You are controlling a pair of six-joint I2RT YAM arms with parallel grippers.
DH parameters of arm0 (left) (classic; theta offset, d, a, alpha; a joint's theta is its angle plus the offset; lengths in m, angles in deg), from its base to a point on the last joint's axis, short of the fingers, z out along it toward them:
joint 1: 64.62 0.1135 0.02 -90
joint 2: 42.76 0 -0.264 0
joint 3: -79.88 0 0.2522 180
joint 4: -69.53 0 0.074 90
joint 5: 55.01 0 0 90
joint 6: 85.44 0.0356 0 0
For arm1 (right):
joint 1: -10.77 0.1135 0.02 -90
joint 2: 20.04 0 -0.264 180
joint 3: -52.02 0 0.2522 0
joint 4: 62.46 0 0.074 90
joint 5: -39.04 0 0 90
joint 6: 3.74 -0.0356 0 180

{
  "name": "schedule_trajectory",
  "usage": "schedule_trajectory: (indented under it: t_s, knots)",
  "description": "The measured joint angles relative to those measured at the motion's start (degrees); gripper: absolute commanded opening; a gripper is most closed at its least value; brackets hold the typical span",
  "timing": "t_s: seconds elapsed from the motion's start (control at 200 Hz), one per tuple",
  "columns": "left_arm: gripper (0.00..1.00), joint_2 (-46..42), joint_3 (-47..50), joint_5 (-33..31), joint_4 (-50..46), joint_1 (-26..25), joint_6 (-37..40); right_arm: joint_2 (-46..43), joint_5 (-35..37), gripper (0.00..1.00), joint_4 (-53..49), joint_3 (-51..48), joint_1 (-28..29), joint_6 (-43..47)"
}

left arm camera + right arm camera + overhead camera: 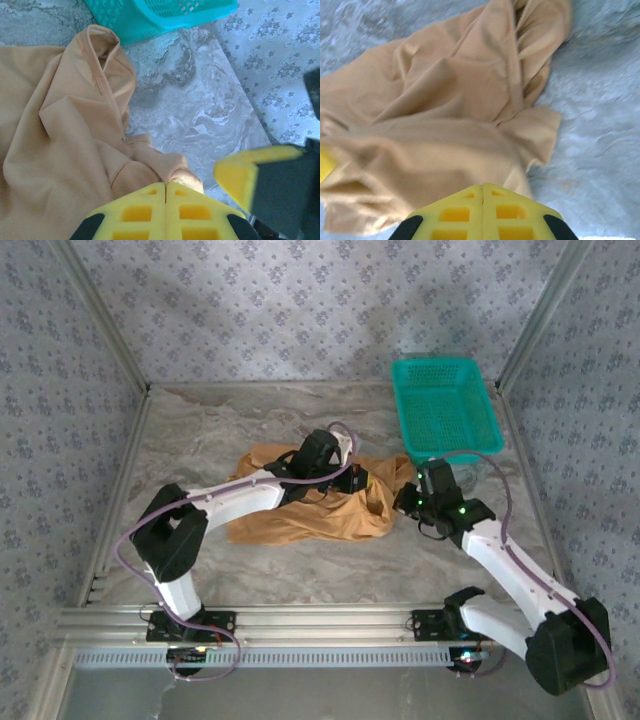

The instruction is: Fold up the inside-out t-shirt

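The inside-out t-shirt (300, 515) is lying crumpled near the middle of the marbled surface (300, 575). Its long axis is running left to right, with the flatter end spreading leftward and the bunched, raised end pointing right, toward the near corner of the teal basket (445, 405). The left tool (165, 186) is stretching across the cloth from the left, its yellow fingers pressed together and pinching a ridge of fabric at that right end. The right tool (482, 189) is sitting just beside it on the right, its fingers likewise pressed together with the shirt's cloth loose beyond their tips. Bare surface is lying open between the shirt and the near rail (300, 625) and off to the left, while the basket is crowding the far right corner.
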Motion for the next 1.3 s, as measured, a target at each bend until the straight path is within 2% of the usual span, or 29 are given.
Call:
schedule_trajectory:
  t_s: [0.11, 0.21, 0.33, 0.415, 0.49, 0.62, 0.75, 0.834, 0.969, 1.074, 1.134, 1.244, 1.299]
  knots:
    - [0.00, 0.24, 0.00, 0.00, -0.11, 0.11, -0.50, -1.40, -0.09, 0.10, 1.18, -0.44, 5.49, -2.12]
    - [0.00, 0.24, 0.00, 0.00, -0.42, 0.22, -0.48, 1.14, 0.04, 0.11, 3.48, -0.28, 10.34, -3.26]
    - [0.00, 0.24, 0.00, 0.00, -1.03, 0.33, -0.48, 7.56, 0.87, 0.13, 5.31, 0.48, 11.43, -3.39]
    - [0.00, 0.22, 0.00, -0.02, -1.70, 0.33, -0.48, 11.74, 1.68, 0.34, 6.71, 0.48, 9.73, -3.87]
    - [0.00, 0.22, 0.00, -0.02, -1.97, 0.33, -0.48, 14.40, 2.71, 0.45, 7.45, 0.57, 8.22, -3.56]
    - [0.00, 0.07, 0.00, -0.04, -2.03, 0.33, -0.48, 16.90, 4.17, 0.46, 8.48, 1.75, 7.58, -3.13]
    - [0.00, -0.02, 0.13, -0.02, -1.99, 0.33, -0.48, 18.38, 4.68, 0.39, 9.88, 3.15, 7.63, -3.13]
    - [0.00, -0.09, 0.48, -0.02, -1.99, 0.33, -0.50, 19.08, 5.09, 0.39, 10.64, 3.41, 7.63, -3.56]
    - [0.00, -0.09, 0.76, 0.00, -1.99, 0.33, -0.55, 20.72, 5.70, 0.52, 10.95, 4.28, 7.63, -4.35]
    - [0.00, -0.11, 0.83, -0.46, -1.95, 0.72, -0.72, 23.54, 6.29, 0.53, 11.39, 5.64, 7.74, -5.38]
    - [0.00, -0.11, 1.05, -0.87, -1.99, 1.09, -0.98, 25.97, 6.36, 0.46, 12.00, 6.69, 8.07, -6.12]
    - [0.00, -0.11, 1.55, -1.51, -1.97, 1.36, -1.16, 29.77, 6.49, 0.12, 12.83, 8.44, 8.61, -7.93]
    - [0.00, -0.11, 1.84, -1.53, -1.97, 1.55, -1.16, 30.53, 6.49, 0.01, 12.72, 9.01, 8.61, -8.22]
